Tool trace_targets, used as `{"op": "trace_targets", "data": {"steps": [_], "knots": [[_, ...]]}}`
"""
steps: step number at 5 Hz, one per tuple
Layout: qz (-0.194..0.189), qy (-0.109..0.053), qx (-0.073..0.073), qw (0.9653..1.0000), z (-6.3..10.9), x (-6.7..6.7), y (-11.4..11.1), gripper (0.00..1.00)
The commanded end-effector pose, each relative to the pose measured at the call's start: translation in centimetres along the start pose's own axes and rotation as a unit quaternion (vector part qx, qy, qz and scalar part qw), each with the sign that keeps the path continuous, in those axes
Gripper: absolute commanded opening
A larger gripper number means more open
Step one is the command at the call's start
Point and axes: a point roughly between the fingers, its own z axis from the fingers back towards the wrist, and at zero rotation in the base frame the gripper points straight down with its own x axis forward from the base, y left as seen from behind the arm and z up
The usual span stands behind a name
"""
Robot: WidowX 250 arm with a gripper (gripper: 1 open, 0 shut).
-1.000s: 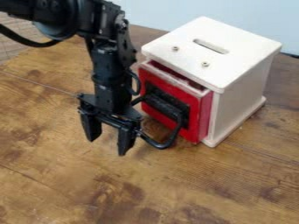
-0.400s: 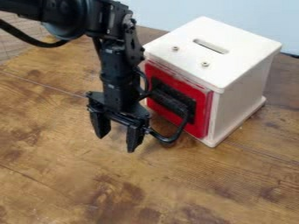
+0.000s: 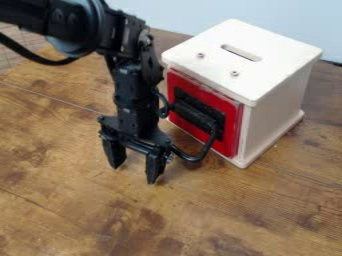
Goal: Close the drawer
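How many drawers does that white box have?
1. The red drawer with a black front plate is in the side of the white box facing the robot arm. Any on the box's hidden sides can't be seen.

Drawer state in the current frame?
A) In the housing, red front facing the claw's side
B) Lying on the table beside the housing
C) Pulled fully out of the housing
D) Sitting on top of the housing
A: the drawer sits in the white housing, its red-edged front turned toward the side where the claw is.
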Motion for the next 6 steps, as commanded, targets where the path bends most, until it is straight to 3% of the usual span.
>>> {"op": "trace_targets", "data": {"steps": [1, 2, 6], "knots": [[0.001, -0.052, 0.000, 0.9987, 4.2, 1.0, 0.9, 1.00], [-0.003, -0.055, -0.001, 0.9985, 5.0, 1.6, 1.4, 1.00], [-0.031, -0.070, -0.007, 0.9970, 5.0, 1.0, 4.8, 1.00]]}}
